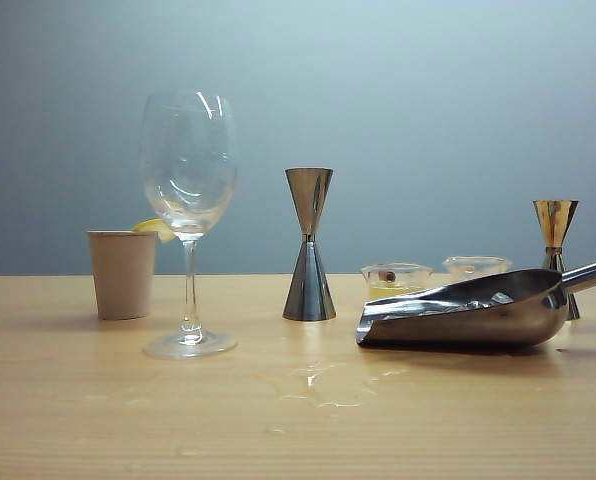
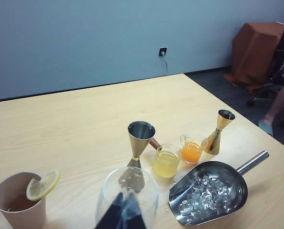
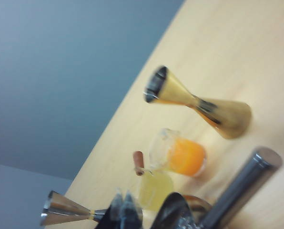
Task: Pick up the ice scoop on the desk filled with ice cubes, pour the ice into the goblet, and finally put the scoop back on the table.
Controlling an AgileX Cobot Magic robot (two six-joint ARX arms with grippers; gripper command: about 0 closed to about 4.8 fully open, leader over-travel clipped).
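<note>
paper cup (image 2: 18, 202) with lemon slice (image 2: 42, 185) | silver jigger (image 1: 309, 245) | gold jigger (image 2: 217, 132) | two beakers (image 2: 167, 161)

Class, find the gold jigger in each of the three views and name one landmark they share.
Exterior view: gold jigger far right, behind the ice scoop's handle.
Left wrist view: gold jigger beside the orange beaker.
Right wrist view: gold jigger fills the middle.
Shared landmark: the silver jigger.

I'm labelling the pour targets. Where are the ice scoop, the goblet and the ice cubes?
ice scoop (image 1: 478, 318), exterior view, side of its trough.
goblet (image 1: 188, 165), exterior view, middle of its bowl.
ice cubes (image 2: 204, 193), left wrist view, heap inside the scoop.
</note>
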